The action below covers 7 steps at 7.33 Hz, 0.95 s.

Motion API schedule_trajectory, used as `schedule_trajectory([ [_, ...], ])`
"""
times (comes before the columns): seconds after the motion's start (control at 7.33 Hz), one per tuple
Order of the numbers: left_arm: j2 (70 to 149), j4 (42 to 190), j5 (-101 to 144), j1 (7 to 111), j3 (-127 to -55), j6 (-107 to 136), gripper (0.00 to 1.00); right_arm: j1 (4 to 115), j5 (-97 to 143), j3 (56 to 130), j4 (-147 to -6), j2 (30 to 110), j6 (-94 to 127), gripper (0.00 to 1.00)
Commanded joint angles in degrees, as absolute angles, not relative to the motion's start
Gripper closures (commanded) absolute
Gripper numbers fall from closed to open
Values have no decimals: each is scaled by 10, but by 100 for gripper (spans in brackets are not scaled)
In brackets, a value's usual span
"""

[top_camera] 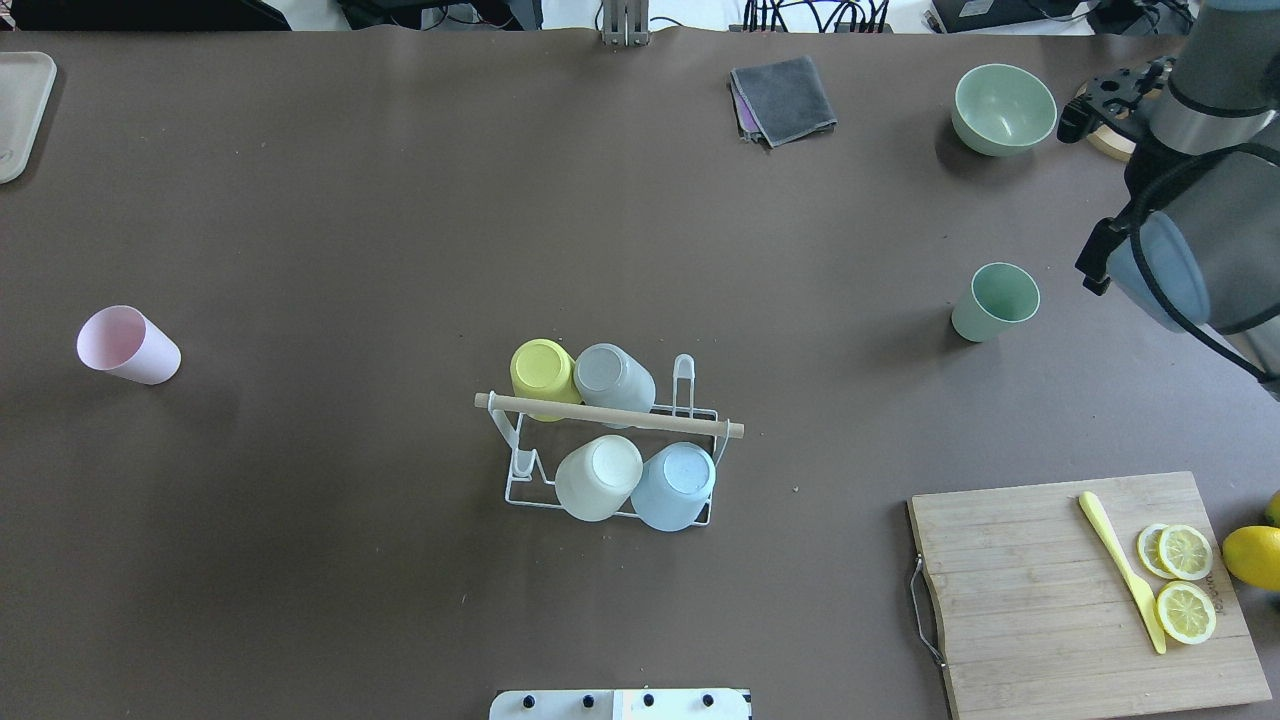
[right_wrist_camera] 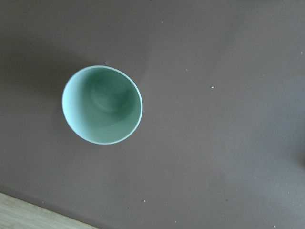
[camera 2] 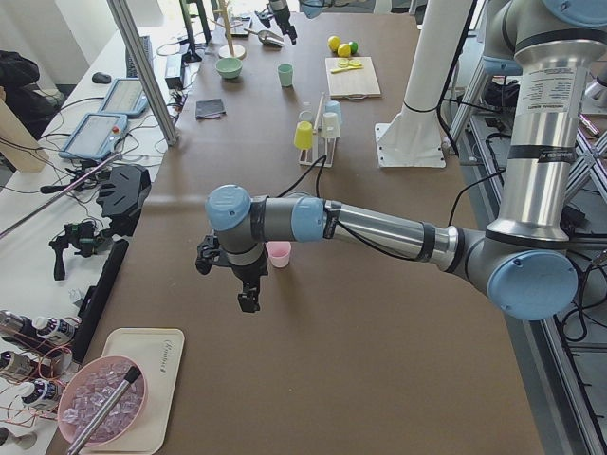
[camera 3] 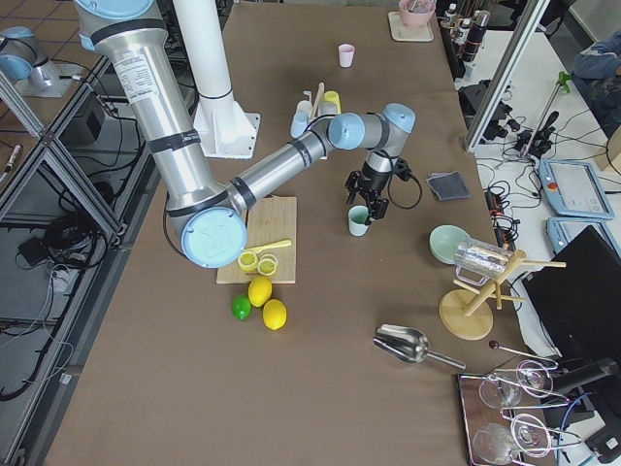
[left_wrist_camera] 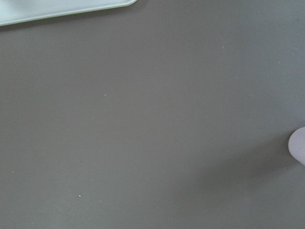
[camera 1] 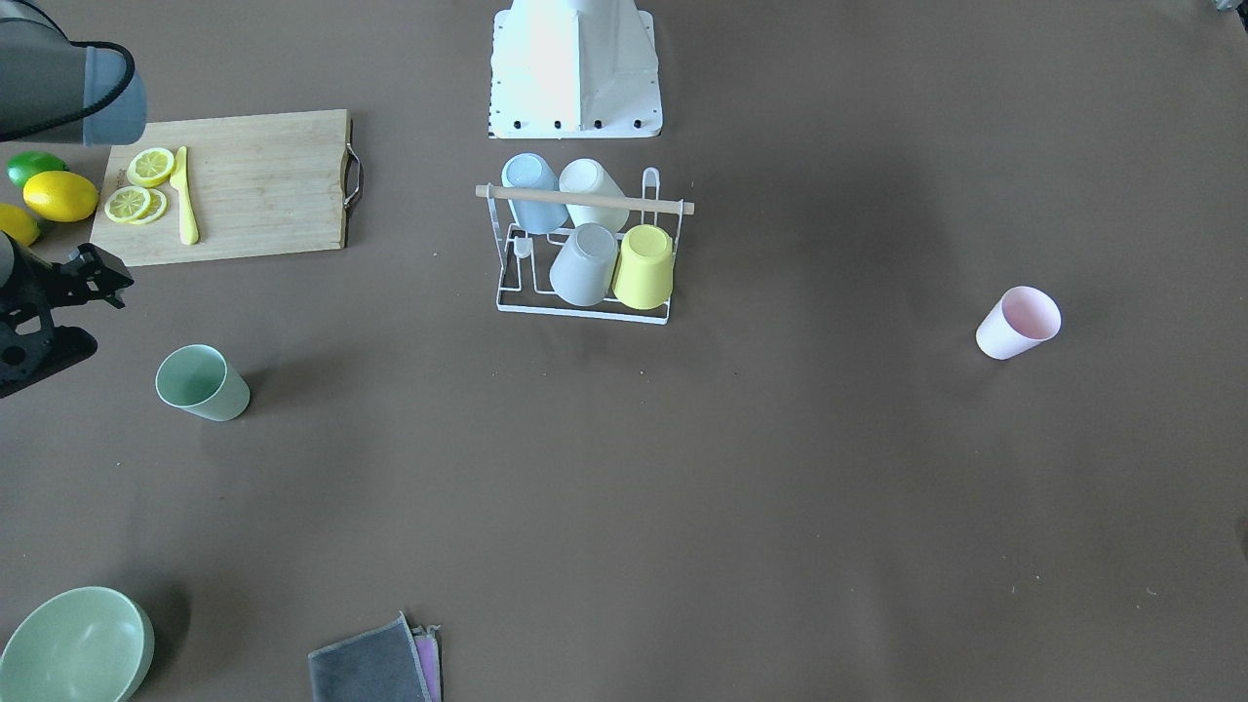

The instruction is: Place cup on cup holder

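Note:
The cup holder [camera 1: 585, 201] is a white wire rack with a wooden rod, at mid-table, also in the overhead view [top_camera: 610, 415]. It holds several upturned cups: blue, white, grey and yellow. A green cup [camera 1: 203, 383] stands upright on the table, seen from above in the right wrist view [right_wrist_camera: 102, 105]. My right gripper [camera 1: 93, 312] hovers above it, open and empty. A pink cup [camera 1: 1018, 323] stands far off on the other side [top_camera: 128, 345]. My left gripper [camera 2: 248, 301] hangs beside the pink cup [camera 2: 279, 253]; it is empty, but I cannot tell whether it is open or closed.
A wooden cutting board [camera 1: 244, 185] with lemon slices and a yellow knife [camera 1: 185, 195] lies near the green cup, with lemons and a lime beside it. A green bowl [camera 1: 73, 645] and a grey cloth [camera 1: 375, 665] lie farther out. A white tray [top_camera: 20, 110] is at the left end.

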<state>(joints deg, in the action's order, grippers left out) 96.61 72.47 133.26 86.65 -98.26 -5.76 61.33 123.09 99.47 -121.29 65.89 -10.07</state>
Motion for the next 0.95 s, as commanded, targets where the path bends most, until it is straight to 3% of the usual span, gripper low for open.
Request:
schedule_trajectory([
  [0.0, 1060, 647, 1320, 819, -963, -58, 2, 596, 1229, 870, -1259, 547, -163, 0],
  [0.27, 1085, 639, 1318, 817, -934, -57, 2, 565, 1176, 753, -1262, 457, -187, 0],
  [0.68, 1111, 634, 1316, 744, -901, -56, 2, 509, 1110, 682, -1260, 421, -214, 0],
  [0.82, 1161, 612, 1316, 724, -843, -56, 2, 486, 1095, 678, -1259, 424, -215, 0],
])
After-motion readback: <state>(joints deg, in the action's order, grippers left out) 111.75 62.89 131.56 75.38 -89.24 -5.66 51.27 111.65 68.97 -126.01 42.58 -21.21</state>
